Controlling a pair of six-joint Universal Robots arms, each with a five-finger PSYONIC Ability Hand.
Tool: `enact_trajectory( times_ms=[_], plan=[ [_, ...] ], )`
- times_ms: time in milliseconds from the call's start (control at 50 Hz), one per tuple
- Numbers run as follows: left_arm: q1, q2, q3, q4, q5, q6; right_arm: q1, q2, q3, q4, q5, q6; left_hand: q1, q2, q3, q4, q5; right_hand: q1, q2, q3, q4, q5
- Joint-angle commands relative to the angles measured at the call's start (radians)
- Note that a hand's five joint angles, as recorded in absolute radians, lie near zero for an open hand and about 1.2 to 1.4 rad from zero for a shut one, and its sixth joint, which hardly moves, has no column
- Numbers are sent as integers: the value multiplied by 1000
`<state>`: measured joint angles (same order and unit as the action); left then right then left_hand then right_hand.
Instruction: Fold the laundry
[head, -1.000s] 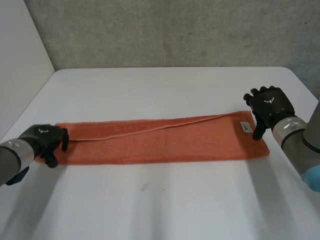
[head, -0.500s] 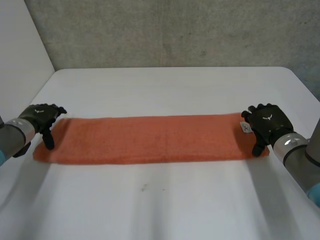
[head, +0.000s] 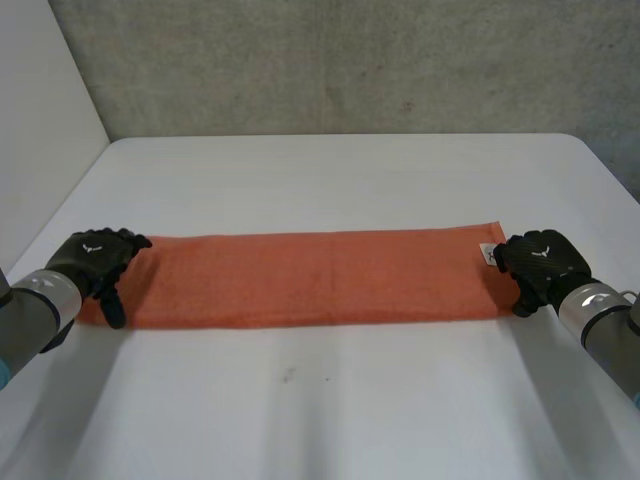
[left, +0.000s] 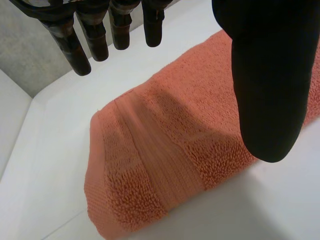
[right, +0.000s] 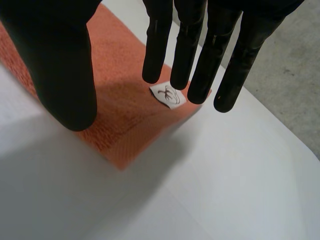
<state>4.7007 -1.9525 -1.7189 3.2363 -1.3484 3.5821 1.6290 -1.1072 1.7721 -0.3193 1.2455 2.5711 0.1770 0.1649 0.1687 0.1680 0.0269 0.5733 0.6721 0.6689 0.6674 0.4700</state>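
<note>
- Eased nearer the front edge since half a second back: left hand settled over the left end of the orange towel, right hand drawn back a touch at the right end.
- Far left: left hand palm-down over the strip's short end, forearm angling in across the tabletop from the left side.
- From the left wrist: fingers straight, hanging clear above the cloth, thumb out over its near edge. Relaxed, nothing pinched; thumb contact hard to call.
- Centre: towel flat as a long, narrow folded strip, long axis running straight across from one hand to the other.
- Right end: small white label at the far corner, just beside the right hand.
- From the right wrist: fingers straight, tips hovering over the label, thumb above the near corner. Spread wide, gripping nothing.
- Likely next: one short end carried along that long axis to meet the other. Each hand equally near its own end, so either could lead.
</note>
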Motion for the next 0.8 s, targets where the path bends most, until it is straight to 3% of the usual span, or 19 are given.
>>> enact_trajectory(
  times_ms=[20,280,500,560,600,660,700,800],
  plan=[
    [-4,1,-2,13,0,-2,-18,35,-25,3,2,-17,-2,10,6,7,-27,179,80,83,84,107],
    [-4,3,-4,13,0,-14,-24,35,-14,19,15,-20,-2,10,6,7,-27,90,-9,-5,-4,19],
    [-5,3,-4,13,0,-17,-26,58,-25,19,9,-23,-2,10,6,7,-27,155,56,59,61,83],
    [-5,3,-4,13,0,-17,-25,76,-29,17,8,-26,-2,10,6,7,-27,269,170,173,174,197],
    [-4,3,-4,13,0,-17,-24,93,-45,17,8,-38,-2,10,6,7,-27,503,404,407,409,431],
    [-5,3,-4,13,0,-17,-24,102,-53,19,11,-45,-2,10,6,7,-27,592,493,496,498,521],
    [-5,3,-4,13,0,-17,-26,113,-71,19,22,-57,-2,10,6,7,-27,822,724,727,728,751],
    [-5,4,-4,13,0,-17,-81,83,-82,17,60,-58,-2,10,6,7,-27,823,724,727,729,752]
  ],
)
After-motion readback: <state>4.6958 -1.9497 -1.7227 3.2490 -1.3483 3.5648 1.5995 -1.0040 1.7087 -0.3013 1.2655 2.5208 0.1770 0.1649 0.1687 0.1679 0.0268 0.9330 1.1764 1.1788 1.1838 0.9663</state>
